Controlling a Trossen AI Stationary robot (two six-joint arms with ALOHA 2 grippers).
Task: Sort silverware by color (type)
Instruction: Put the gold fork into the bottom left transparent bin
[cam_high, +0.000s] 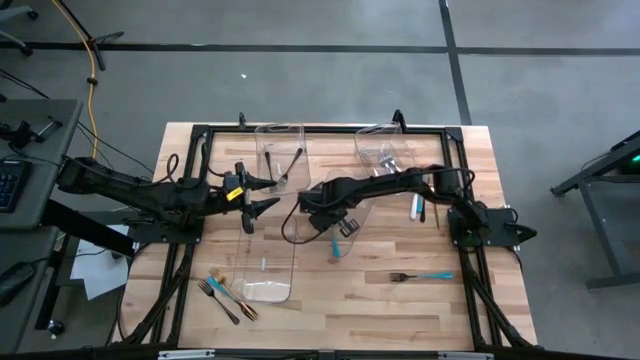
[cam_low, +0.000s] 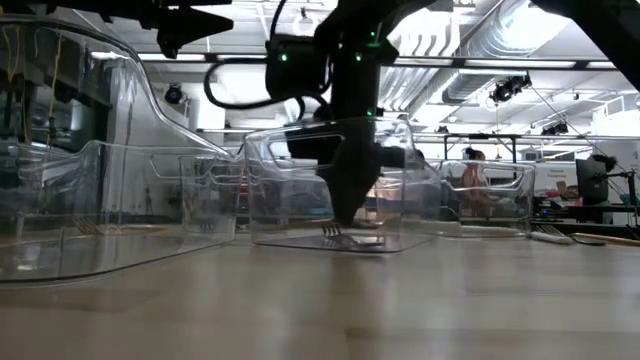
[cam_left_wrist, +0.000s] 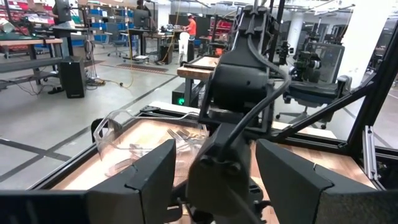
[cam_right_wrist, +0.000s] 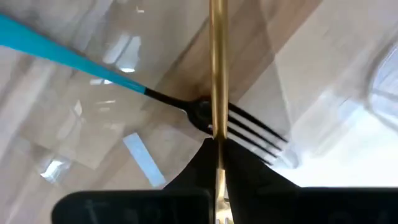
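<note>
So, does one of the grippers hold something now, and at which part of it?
The right gripper holds a gold utensil, pinched on its slim handle, above a teal-handled fork. The left gripper is open and holds nothing.

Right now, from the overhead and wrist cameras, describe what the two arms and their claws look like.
Both arms are matte black, built of chunky jointed segments with loose black cables looping alongside. The left arm carries a small yellow tag near its wrist, ahead of the left claw with two pointed black fingers. The right arm has the same build; the right claw shows slim, dark, tapering fingers.
</note>
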